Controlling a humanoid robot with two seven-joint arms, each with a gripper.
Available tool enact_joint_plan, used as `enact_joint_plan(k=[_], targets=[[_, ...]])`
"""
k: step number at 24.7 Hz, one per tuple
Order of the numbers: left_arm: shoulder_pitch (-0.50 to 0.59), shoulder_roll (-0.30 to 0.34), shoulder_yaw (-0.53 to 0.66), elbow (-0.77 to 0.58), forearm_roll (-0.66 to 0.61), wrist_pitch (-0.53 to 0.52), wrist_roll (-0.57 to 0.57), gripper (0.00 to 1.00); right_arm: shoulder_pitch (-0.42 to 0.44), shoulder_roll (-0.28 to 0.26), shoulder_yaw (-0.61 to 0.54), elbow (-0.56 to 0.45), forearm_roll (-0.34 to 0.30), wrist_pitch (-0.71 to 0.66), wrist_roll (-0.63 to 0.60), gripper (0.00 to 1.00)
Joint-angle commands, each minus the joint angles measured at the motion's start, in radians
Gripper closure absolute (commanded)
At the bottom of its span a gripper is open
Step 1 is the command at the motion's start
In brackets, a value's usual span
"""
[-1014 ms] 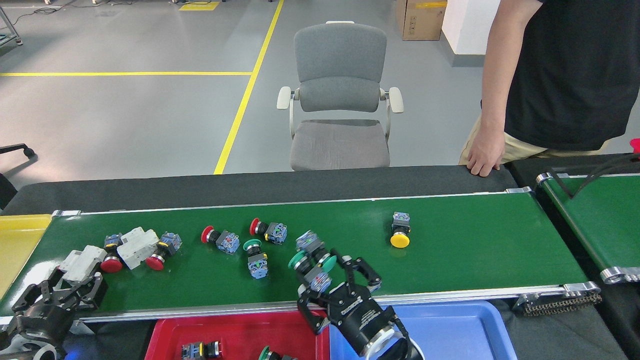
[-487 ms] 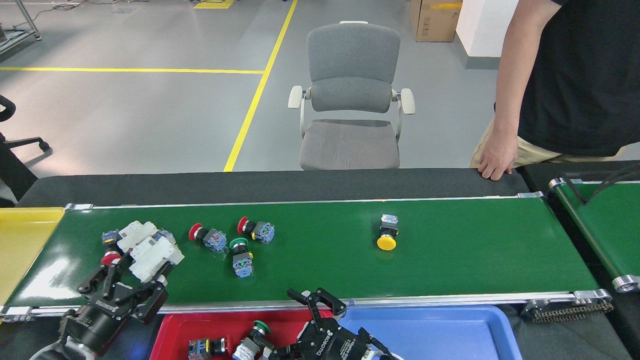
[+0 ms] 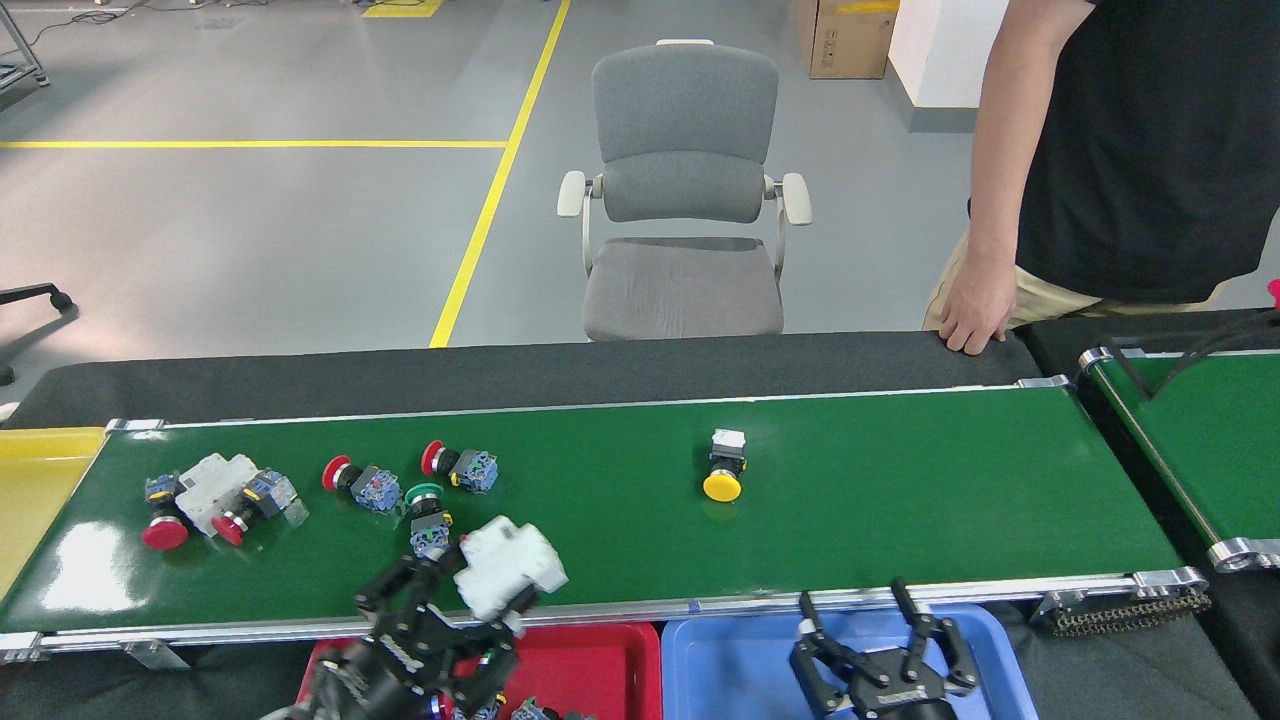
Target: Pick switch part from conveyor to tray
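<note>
Conveyor (image 3: 900,500): glossy green belt, silver rails, lying across a black-padded table (image 3: 500,365).

Switch parts on the belt: yellow button (image 3: 722,467), round cap, boxy body, sitting alone at mid-belt; two red buttons (image 3: 362,484) and (image 3: 459,466) with blue-grey bodies; green button (image 3: 427,515) just beside the left gripper; a white block (image 3: 216,478) lying among red-capped parts (image 3: 165,512) at the left end.

Left gripper (image 3: 470,590): black, skeletal fingers clamping a white plastic breaker (image 3: 508,565), blocky and ribbed, hanging over the belt's near rail above the red tray (image 3: 590,665).

Right gripper (image 3: 880,640): fingers spread, holding nothing, hovering over the smooth blue tray (image 3: 740,665).

Yellow tray (image 3: 35,480): showing at the belt's left end.

Surroundings: grey fabric chair (image 3: 683,190); person's hand (image 3: 970,300) resting on the table edge.

Changes from half a second ago: left gripper has been carrying the breaker rightward from the left cluster; right gripper has been shifting from the red tray to the blue one, the green-capped part gone from its side; belt parts have been drifting left.
</note>
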Motion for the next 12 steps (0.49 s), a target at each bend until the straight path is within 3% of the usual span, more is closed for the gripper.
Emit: enact_joint_plan(k=[1,3,5,6,7,8,9,12], targets=[[0.012,-0.048,-0.036,-0.018,-0.067,0.001,-0.003,0.82,0.001,-0.001,-0.036,-0.015,-0.002,0.026,-0.010,0.00],[0.044,-0.080,-0.072,-0.018,-0.114,0.001,-0.004,0.78,0.004,-0.004,-0.050,-0.014,-0.002,0.026,-0.004,0.00],[0.052,-0.094,-0.115,-0.017,-0.121,0.018,-0.006,0.61,0.004,-0.012,-0.053,-0.015,-0.002,0.028,-0.001,0.00],[0.054,-0.094,-0.129,-0.018,-0.119,0.038,-0.006,0.51,0.003,-0.012,-0.053,-0.014,-0.002,0.028,0.002,0.00],[0.054,-0.094,-0.138,-0.017,-0.119,0.061,-0.006,0.34,0.003,-0.014,-0.054,-0.015,-0.002,0.028,0.002,0.00],[0.054,-0.095,-0.152,-0.017,-0.121,0.101,-0.006,0.11,0.003,-0.015,-0.053,-0.015,-0.002,0.028,0.010,0.00],[0.057,-0.095,-0.167,-0.018,-0.119,0.141,-0.004,0.01,0.003,-0.018,-0.053,-0.017,-0.002,0.028,0.019,0.00],[0.060,-0.094,-0.196,-0.023,-0.116,0.178,0.000,0.00,0.001,-0.034,-0.053,-0.025,-0.002,0.026,0.043,0.00]])
